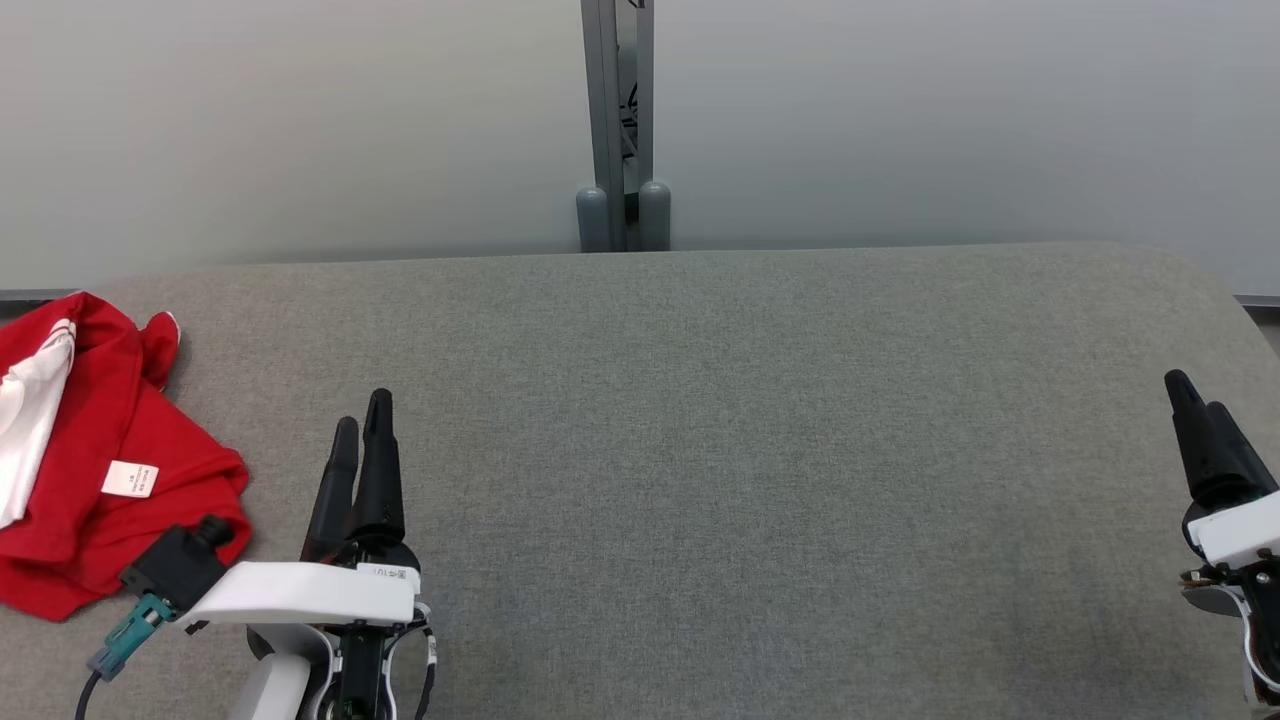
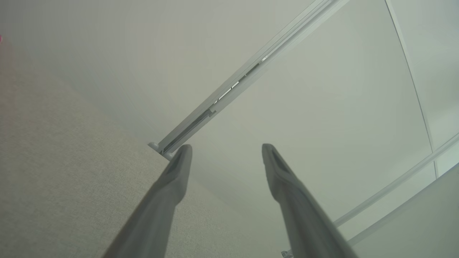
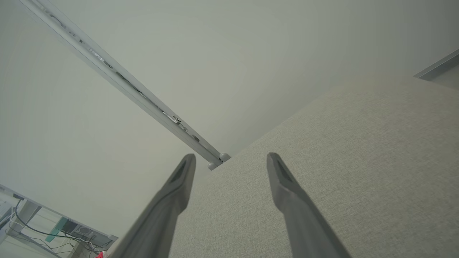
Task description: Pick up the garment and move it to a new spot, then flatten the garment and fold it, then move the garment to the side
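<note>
The garment (image 1: 95, 470) is a crumpled red shirt with white parts and a white label, lying at the left edge of the grey table (image 1: 720, 450). My left gripper (image 1: 362, 425) hovers just to the right of it, apart from the cloth, its two dark fingers pointing away from me. In the left wrist view that gripper (image 2: 226, 152) is open with nothing between its fingers. My right gripper (image 1: 1190, 395) stands at the far right edge of the table. Its own wrist view shows it (image 3: 231, 159) open and empty above the fabric surface.
A grey metal post (image 1: 620, 130) rises behind the table's far edge, against a pale wall. The table's grey fabric stretches wide between the two grippers. A dark cable plug (image 1: 165, 580) juts from my left wrist, over the garment's lower edge.
</note>
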Motion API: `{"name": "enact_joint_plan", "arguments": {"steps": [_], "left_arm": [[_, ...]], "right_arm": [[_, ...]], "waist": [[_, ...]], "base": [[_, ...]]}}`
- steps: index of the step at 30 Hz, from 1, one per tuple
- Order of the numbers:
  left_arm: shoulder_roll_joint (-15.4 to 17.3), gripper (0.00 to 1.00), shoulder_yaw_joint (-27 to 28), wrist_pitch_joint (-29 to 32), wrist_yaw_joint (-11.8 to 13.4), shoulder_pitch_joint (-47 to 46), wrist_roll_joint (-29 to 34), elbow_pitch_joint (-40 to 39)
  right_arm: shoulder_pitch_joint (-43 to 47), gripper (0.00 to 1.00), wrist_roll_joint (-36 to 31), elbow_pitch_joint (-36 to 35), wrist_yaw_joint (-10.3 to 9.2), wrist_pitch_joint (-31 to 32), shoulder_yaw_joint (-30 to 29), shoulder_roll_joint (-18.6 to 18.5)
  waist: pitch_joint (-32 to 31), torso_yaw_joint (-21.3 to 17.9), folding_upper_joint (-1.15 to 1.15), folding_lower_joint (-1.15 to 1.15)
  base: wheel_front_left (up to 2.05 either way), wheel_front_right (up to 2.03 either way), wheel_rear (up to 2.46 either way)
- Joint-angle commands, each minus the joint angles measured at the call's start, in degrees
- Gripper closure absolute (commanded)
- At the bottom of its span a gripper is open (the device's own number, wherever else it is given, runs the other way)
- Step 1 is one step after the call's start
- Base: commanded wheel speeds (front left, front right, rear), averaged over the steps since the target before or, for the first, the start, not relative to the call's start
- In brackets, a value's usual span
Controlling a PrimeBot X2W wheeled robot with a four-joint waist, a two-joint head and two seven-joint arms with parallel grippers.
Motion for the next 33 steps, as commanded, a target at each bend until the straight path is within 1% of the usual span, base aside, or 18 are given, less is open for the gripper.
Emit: {"name": "enact_joint_plan", "arguments": {"steps": [1, 8, 16, 24, 28, 33], "left_arm": [[0.5, 0.00, -0.1, 0.0, 0.3, -1.6, 2.5, -0.8], [2.0, 0.00, -0.9, 0.0, 2.7, -1.1, 11.3, -0.9], [3.6, 0.00, -2.2, 0.7, 4.9, -1.4, 19.9, 0.4], [4.1, 0.00, -2.1, 1.9, 6.7, -1.1, 25.1, 0.9], [4.3, 0.00, -2.1, 2.7, 7.1, -0.7, 27.0, 1.0], [4.6, 0.00, -2.3, 3.0, 7.6, -0.4, 29.2, 1.2]], "right_arm": [[-0.5, 0.00, -2.8, -1.6, 0.25, -1.1, 0.8, -1.2], [0.9, 0.00, -11.7, -3.2, 0.27, -3.8, 3.3, -1.3], [2.6, 0.00, -18.4, -4.4, 0.28, -6.7, 5.3, -0.7], [3.6, 0.00, -22.9, -4.1, 0.30, -9.4, 8.5, -1.1], [4.2, 0.00, -25.4, -4.2, 0.31, -10.7, 9.8, -1.2], [4.6, 0.00, -27.8, -4.3, 0.31, -11.9, 10.1, -0.6]], "waist": [[-0.1, 0.0, 0.00, 0.00], [-0.5, -0.1, 0.00, 0.00], [-0.9, 0.0, 0.00, 0.00], [-1.2, -0.1, 0.00, 0.00], [-1.4, -0.3, 0.00, 0.00], [-1.5, -0.4, 0.00, 0.00]], "base": [[0.00, 0.00, 0.00], [0.00, 0.00, 0.00], [0.00, 0.00, 0.00], [0.00, 0.00, 0.00], [0.00, 0.00, 0.00], [0.00, 0.00, 0.00]]}}
